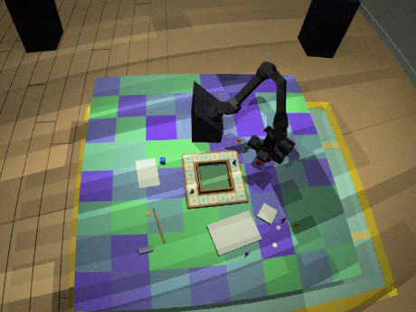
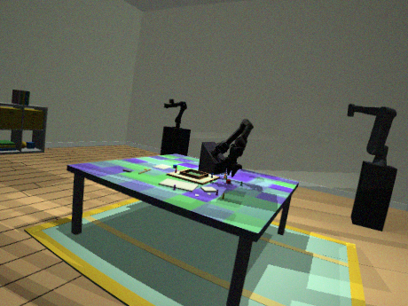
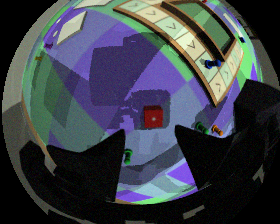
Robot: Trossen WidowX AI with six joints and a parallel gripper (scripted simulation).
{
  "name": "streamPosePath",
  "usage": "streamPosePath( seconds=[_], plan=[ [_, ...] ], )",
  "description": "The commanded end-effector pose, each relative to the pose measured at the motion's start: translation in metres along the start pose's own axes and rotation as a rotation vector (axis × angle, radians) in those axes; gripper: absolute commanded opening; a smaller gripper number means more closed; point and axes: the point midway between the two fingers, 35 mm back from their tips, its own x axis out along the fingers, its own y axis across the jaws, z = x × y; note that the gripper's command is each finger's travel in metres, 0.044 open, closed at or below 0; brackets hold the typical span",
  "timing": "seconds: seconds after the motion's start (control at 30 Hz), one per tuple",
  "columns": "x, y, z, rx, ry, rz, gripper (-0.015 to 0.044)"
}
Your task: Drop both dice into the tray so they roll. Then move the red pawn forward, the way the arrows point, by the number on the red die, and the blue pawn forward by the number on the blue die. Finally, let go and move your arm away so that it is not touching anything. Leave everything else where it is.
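My gripper (image 1: 257, 150) (image 3: 150, 131) is open and empty, above the table close to the red die (image 1: 259, 162) (image 2: 228, 181) (image 3: 153, 117). The die lies on the table right of the board; one pale pip shows on a face in the wrist view. The blue die (image 1: 163, 160) (image 3: 242, 39) lies left of the board (image 1: 218, 199) (image 3: 172, 26). The tray (image 1: 216, 190) is in the board's middle, with no die visible in it. The red pawn (image 1: 192, 191) stands on the left side of the board, the blue pawn (image 1: 234, 162) (image 3: 212, 63) near the upper right corner.
An orange pawn (image 1: 239, 140) (image 3: 217, 130) and green pawns (image 3: 201, 127) (image 3: 128, 156) stand near the fingers. Pale flat pieces (image 1: 147, 173) (image 1: 233, 232) (image 1: 267, 213), a stick (image 1: 158, 225), a grey block (image 1: 146, 250) and small purple pieces (image 1: 247, 253) (image 1: 283, 220) lie around the board.
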Motion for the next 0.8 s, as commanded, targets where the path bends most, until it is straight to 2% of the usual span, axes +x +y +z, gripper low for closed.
streamPosePath(
  seconds=[0.0, 0.77],
  plan=[
    [0.012, -0.006, 0.002, 0.015, -0.001, -0.018, 0.0275],
    [0.042, -0.007, 0.002, 0.015, 0.000, -0.018, 0.0275]
  ],
)
